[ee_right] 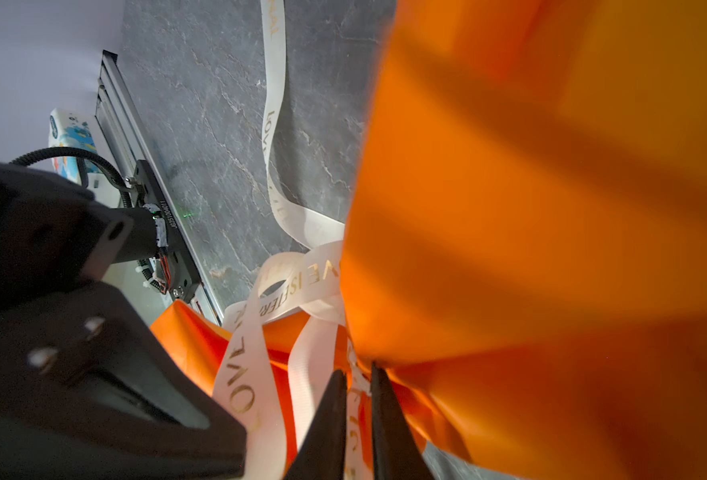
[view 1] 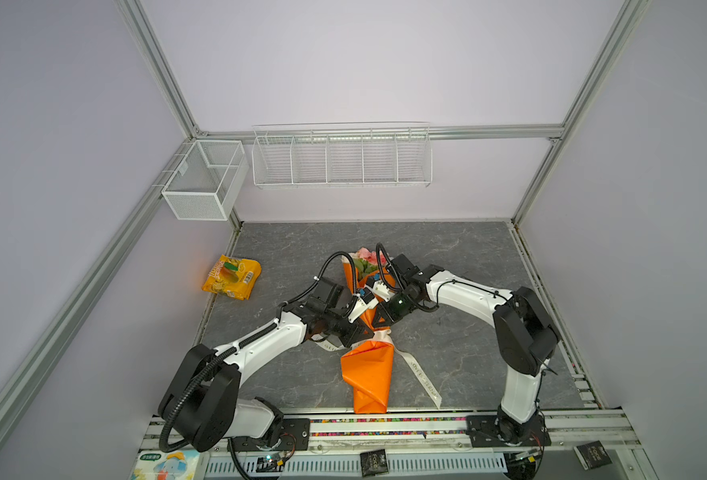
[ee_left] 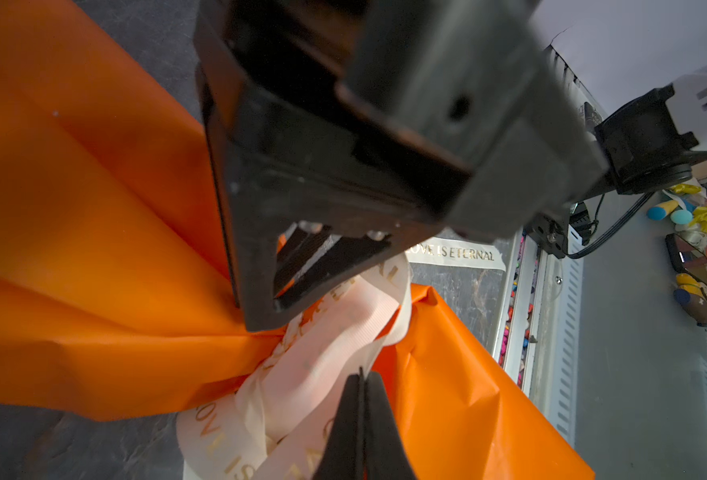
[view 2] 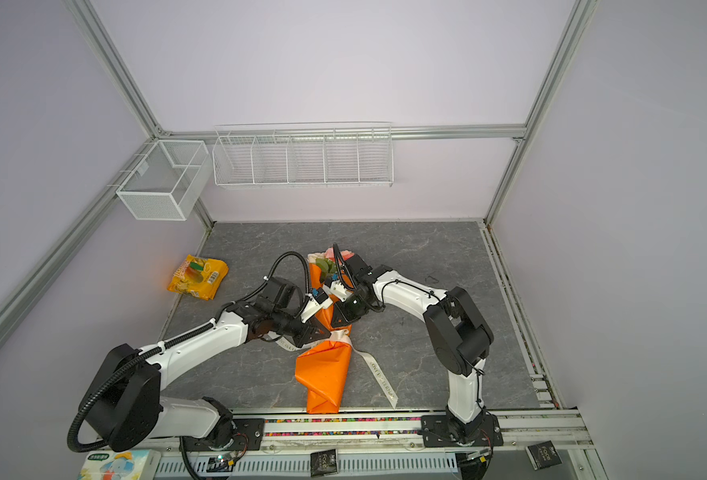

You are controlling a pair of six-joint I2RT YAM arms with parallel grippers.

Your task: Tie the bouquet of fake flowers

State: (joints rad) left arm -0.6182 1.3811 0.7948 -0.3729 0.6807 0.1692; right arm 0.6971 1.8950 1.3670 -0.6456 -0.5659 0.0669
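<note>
Bouquet of pink and cream fake flowers in orange paper (view 1: 367,374), lying at the middle of the grey marbled bench (view 1: 468,257), blooms at the far end. Cream ribbon with gold lettering (view 1: 423,379) looped round its waist. Left hand (ee_left: 360,376) pinched shut at the ribbon; right hand (ee_right: 358,372) narrowly parted, ribbon strand in the gap.

Ribbon (ee_left: 451,253) round bouquet (ee_left: 73,249): gold capitals "LOVE IS ETERNAL", repeated along its length; "LOVE" and "IS ETER" also legible in right wrist view. Black packets (view 1: 373,462): white "FOCE", smaller line beneath unreadable. White sticker (ee_right: 173,214): serial number, only the ending "0011" sure. Snack bag (view 1: 232,277): print too small to read.
</note>
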